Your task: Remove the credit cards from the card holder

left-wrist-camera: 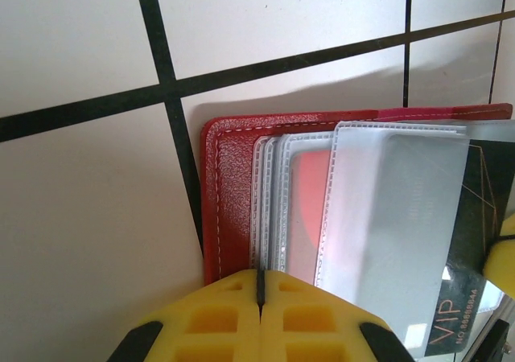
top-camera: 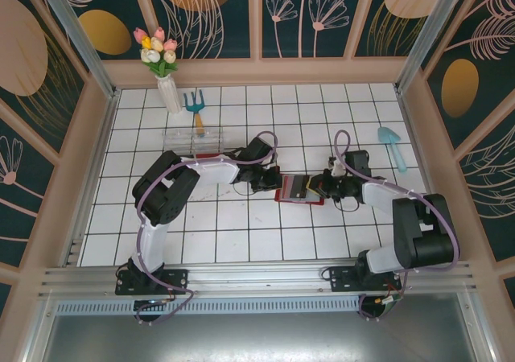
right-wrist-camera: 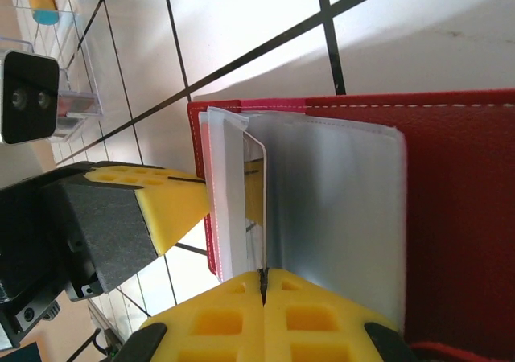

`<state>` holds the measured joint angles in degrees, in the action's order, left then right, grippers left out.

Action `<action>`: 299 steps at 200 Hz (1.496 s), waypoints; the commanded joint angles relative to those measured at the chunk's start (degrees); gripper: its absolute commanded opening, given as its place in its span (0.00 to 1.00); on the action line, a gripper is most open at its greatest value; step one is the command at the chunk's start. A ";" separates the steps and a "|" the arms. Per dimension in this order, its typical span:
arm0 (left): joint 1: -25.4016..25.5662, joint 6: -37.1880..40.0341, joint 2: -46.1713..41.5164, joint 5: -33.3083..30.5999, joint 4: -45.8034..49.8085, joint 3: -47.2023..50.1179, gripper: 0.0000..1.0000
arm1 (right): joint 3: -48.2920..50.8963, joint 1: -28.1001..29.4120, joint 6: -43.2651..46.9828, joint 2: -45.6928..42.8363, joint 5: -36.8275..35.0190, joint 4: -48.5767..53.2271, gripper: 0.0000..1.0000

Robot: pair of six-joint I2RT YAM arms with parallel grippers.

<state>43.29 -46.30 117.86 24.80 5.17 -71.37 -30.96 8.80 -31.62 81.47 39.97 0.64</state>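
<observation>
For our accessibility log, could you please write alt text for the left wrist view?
The left tool, yellow fingertips pressed together, clamps an edge of an open red card holder lying on white tiles. Its clear sleeves fan out, and a black VIP card pokes out.

A white tiled table top (top-camera: 265, 241) with dark grout lines fills the floor of the enclosure. At its far left corner stands a slim white vase (top-camera: 169, 94) holding pink, yellow and white tulips (top-camera: 156, 48). Just right of the vase lies a small blue garden fork (top-camera: 194, 104) with a yellow handle, its handle end reaching a clear plastic tray (top-camera: 189, 142) that sits nearer the camera. A pale blue plastic trowel (top-camera: 393, 146) lies near the right wall. Dark teal walls (top-camera: 209, 8) printed with orange discs and pink flower outlines surround the table.
</observation>
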 commanded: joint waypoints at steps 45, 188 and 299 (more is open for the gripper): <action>0.13 0.60 2.81 -2.12 5.07 -0.70 0.03 | -0.49 1.81 1.85 2.88 0.29 -1.40 0.20; 0.29 0.27 2.44 -2.25 4.96 0.62 0.03 | -0.87 3.58 1.36 2.25 -3.27 -2.21 0.00; -0.24 -0.82 -1.48 -2.99 2.53 -0.32 0.10 | -2.97 -0.53 2.95 -17.06 -8.18 12.88 0.00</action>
<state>43.29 -46.52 118.13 24.75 5.78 -72.05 -31.20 8.49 -30.02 66.52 31.88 10.20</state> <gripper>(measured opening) 0.073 0.055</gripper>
